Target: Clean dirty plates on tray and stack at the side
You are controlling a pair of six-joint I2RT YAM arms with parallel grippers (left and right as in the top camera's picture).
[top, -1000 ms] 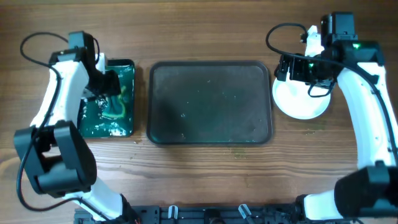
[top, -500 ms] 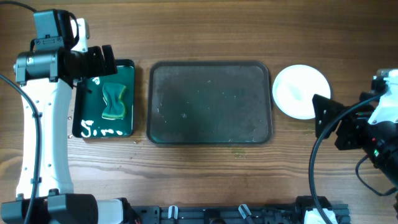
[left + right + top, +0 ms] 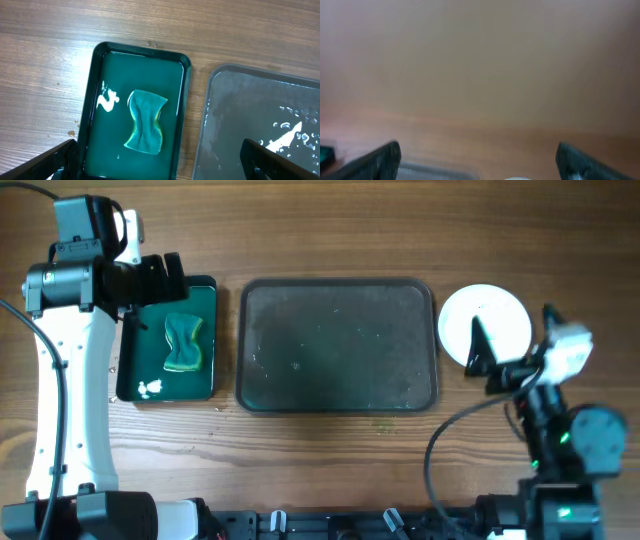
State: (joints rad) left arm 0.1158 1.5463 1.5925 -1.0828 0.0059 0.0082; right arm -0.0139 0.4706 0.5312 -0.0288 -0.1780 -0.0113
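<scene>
1. Your left claw hangs wide open with nothing in it, over the green tray and its sponge.
2. Your right claw is also spread wide and grips nothing.
3. The plates sit on the table just right of the tray, and the right claw overlaps their near edge.

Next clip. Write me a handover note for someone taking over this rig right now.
Left gripper: open, empty, above the green tray, where the sponge lies.
Right gripper: open, empty, by the edge of the plates.
Plates: white pile on the table, right of the grey tray; count not readable from above, top one looks clean.
Done: grey tray holds no plates.
Left: probably nothing but parking the arms.
</scene>
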